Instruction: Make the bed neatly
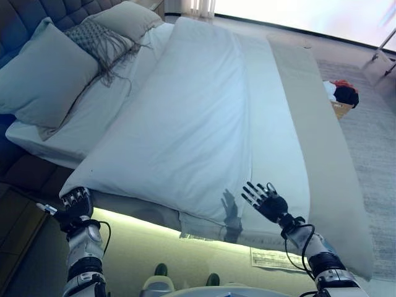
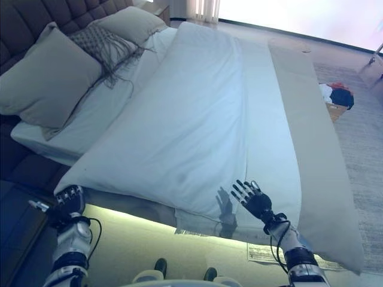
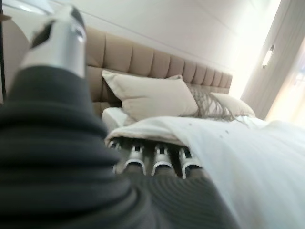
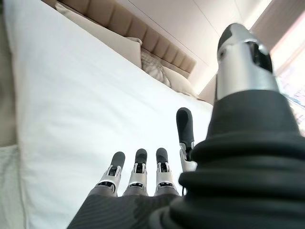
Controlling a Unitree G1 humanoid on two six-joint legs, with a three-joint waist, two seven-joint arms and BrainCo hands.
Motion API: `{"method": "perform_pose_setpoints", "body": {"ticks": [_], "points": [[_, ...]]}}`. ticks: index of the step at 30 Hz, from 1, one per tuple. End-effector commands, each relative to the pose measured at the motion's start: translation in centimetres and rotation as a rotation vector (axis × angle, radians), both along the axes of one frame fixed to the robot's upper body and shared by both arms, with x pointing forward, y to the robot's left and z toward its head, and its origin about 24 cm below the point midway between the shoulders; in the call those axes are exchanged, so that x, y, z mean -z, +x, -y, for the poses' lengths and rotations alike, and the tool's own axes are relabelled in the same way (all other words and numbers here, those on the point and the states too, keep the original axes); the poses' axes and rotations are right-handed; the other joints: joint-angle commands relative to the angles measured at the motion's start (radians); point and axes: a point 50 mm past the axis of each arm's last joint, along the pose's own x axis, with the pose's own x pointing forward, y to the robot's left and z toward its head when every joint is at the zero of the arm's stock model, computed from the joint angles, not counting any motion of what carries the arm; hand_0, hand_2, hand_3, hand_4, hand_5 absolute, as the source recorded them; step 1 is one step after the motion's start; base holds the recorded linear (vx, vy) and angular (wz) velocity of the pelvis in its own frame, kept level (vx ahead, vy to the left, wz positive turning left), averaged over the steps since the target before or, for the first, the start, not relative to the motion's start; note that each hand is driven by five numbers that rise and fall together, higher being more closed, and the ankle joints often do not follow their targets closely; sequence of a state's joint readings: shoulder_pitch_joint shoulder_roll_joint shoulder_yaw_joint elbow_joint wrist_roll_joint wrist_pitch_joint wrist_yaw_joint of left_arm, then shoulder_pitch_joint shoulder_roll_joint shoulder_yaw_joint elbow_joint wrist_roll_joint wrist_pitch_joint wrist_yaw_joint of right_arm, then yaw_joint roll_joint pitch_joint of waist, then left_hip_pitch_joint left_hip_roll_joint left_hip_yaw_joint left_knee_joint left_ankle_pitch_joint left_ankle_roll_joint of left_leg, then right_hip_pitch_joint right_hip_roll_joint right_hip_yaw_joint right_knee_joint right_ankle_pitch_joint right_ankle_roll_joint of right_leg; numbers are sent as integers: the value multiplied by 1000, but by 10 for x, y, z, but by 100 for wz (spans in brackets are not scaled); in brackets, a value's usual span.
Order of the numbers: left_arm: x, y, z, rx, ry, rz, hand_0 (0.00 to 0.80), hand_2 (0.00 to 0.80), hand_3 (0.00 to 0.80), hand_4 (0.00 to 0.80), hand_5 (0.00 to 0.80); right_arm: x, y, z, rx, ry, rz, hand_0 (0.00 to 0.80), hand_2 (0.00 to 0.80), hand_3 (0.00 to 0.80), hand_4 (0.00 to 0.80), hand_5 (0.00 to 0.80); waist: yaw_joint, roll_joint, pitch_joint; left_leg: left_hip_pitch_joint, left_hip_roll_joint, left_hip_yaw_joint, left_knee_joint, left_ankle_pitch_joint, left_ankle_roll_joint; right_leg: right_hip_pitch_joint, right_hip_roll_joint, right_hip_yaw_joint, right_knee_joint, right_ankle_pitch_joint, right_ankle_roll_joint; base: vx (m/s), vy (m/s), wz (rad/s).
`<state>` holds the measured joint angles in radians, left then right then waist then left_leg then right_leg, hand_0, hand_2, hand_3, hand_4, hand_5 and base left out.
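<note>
A white duvet (image 1: 192, 117) lies folded in a long slab across the bed, over a white sheet (image 1: 86, 124). Two plain pillows (image 1: 46, 77) and a fringed grey cushion (image 1: 99, 40) lean at the head end. Across the foot end lies a beige runner (image 1: 322, 124). My left hand (image 1: 75, 207) is at the duvet's near corner by the head end; in its wrist view the duvet's edge (image 3: 157, 131) lies right against it. My right hand (image 1: 267, 201) hovers open, fingers spread, over the duvet's near edge (image 4: 71, 95), holding nothing.
A tufted headboard (image 1: 37, 15) backs the pillows. A basket of clothes (image 1: 341, 98) stands on the rug past the foot end. A sheet of paper (image 1: 269, 258) lies on the floor under the bed's lit edge. Dark wooden furniture (image 1: 15, 229) stands at my left.
</note>
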<state>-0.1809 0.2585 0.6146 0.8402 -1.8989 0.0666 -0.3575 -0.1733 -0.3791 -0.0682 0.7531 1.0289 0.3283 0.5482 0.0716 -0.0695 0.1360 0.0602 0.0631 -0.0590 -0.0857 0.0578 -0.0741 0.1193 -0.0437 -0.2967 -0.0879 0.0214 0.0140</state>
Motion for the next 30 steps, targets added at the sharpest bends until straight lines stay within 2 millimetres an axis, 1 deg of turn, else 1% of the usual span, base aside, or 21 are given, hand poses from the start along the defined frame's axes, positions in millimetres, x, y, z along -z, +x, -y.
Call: {"method": "perform_pose_setpoints", "body": {"ticks": [1,5,8,12,15,18,20,21,22,24,25,26,27,30], "points": [[-61,-126,-134,-571,374,16,0,0,0,0,0,8,-19,40,109,-34,-55,0,0,0,0,0,150,23,-137,-30,-64,-32,57,-95,22,-6,-94,-27,100,-107,80,-33,52,-7],[-67,-136,-144,-589,383,-4,0,0,0,0,0,6,-16,42,109,-44,-44,0,0,0,0,0,165,21,-130,-32,-66,-45,61,-98,24,-3,-100,-41,107,-111,83,-28,40,-6],[-73,-144,-151,-584,395,7,0,0,0,0,0,8,-18,44,114,-46,-49,0,0,0,0,0,173,22,-123,-34,-66,-53,62,-100,26,-6,-103,-47,111,-111,86,-27,34,-4],[-76,-146,-155,-558,392,4,0,0,0,0,0,10,-23,48,118,-47,-62,0,0,0,0,0,176,23,-121,-32,-66,-60,55,-99,26,-1,-104,-54,106,-111,88,1,21,-3],[-72,-146,-153,-513,373,-13,0,0,0,0,0,12,-25,46,111,-49,-68,0,0,0,0,0,176,23,-115,-34,-66,-63,57,-100,25,-2,-104,-58,108,-113,86,8,21,-1],[-62,-145,-148,-403,314,-64,0,0,0,0,0,14,-27,44,105,-47,-69,0,0,0,0,0,175,18,-107,-39,-65,-65,61,-101,25,-8,-105,-63,111,-113,85,0,0,0],[-52,-145,-142,-321,247,-145,0,0,0,0,0,15,-27,41,104,-44,-65,0,0,0,0,0,173,12,-100,-43,-65,-63,65,-104,26,-12,-106,-65,112,-112,85,22,-8,0],[-47,-145,-139,-263,240,-223,0,0,0,0,0,16,-29,40,106,-42,-67,0,0,0,0,0,173,8,-98,-39,-64,-61,65,-112,25,-11,-105,-62,114,-119,84,0,0,0],[-43,-145,-137,-227,245,-264,0,0,0,0,0,16,-29,40,109,-42,-67,0,0,0,0,0,172,7,-97,-44,-66,-59,67,-106,27,-15,-106,-63,113,-111,85,0,0,0],[-26,-152,-126,-75,270,-453,0,0,0,0,0,17,-32,41,112,-42,-73,0,0,0,0,0,167,3,-93,-41,-65,-52,67,-114,29,-14,-105,-58,113,-115,86,0,0,0],[-23,-153,-124,-50,276,-483,0,0,0,0,0,17,-32,42,113,-44,-72,0,0,0,0,0,165,4,-92,-46,-67,-50,67,-108,31,-19,-107,-58,111,-106,87,11,-1,4],[-14,-160,-119,29,291,-609,0,0,0,0,0,17,-33,44,114,-48,-76,0,0,0,0,0,162,6,-90,-45,-68,-48,65,-110,33,-19,-107,-55,109,-105,88,-13,11,8],[-11,-163,-118,57,294,-646,0,0,0,0,0,17,-34,45,115,-51,-78,0,0,0,0,0,161,8,-91,-47,-69,-46,65,-108,35,-21,-108,-55,107,-102,90,16,4,9],[1,-181,-111,178,305,-843,0,0,0,0,0,18,-38,51,107,-67,-96,0,0,0,0,0,151,16,-91,-49,-72,-38,66,-107,39,-26,-111,-51,107,-95,95,10,2,22]]}}
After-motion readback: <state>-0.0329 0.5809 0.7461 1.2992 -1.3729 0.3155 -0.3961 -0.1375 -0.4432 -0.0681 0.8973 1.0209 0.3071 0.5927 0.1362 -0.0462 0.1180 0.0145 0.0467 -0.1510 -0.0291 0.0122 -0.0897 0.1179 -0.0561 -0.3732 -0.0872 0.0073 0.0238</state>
